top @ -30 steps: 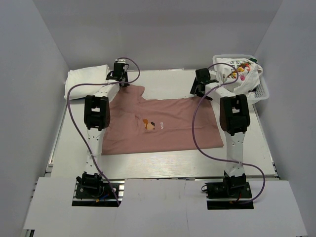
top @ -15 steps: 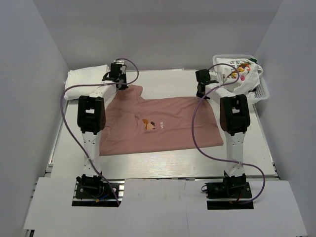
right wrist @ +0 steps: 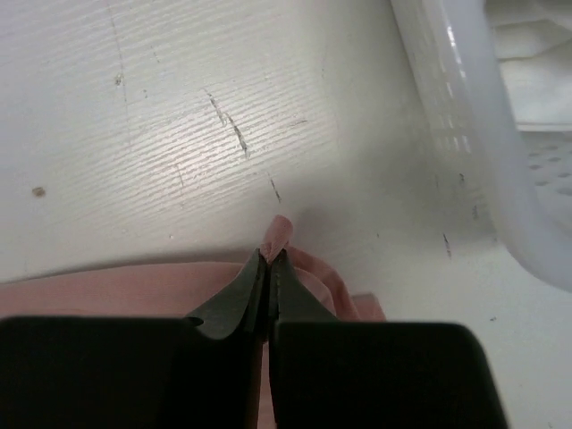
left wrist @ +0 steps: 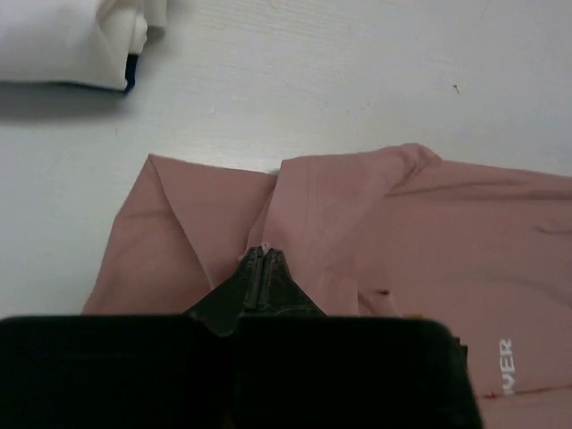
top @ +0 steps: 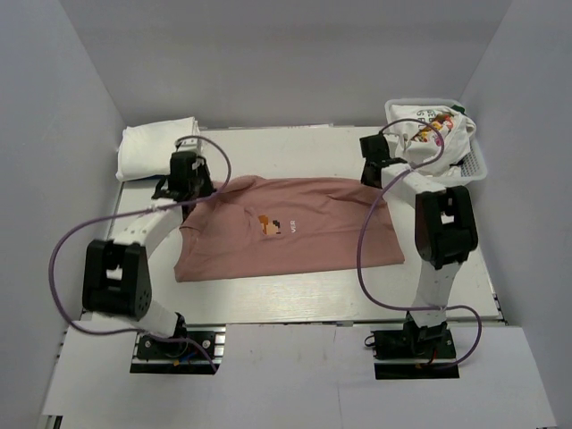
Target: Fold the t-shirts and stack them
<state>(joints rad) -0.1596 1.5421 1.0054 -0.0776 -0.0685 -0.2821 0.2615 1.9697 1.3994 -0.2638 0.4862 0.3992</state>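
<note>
Dusty-pink t-shirt [top: 290, 234] lies on the table [top: 295, 290] with its long axis running side to side, spanning from one gripper to the other. The left gripper [left wrist: 261, 259] is closed tight on cloth near the far-left corner, where the fabric folds over itself, and the right gripper [right wrist: 268, 261] is clamped on the far-right corner. A folded white t-shirt [left wrist: 63, 40] sits ahead and left of the left gripper, apart from the pink one. The mesh basket [right wrist: 465, 107], with a printed white t-shirt [top: 427, 134] heaped in it, stands just right of the right gripper.
</note>
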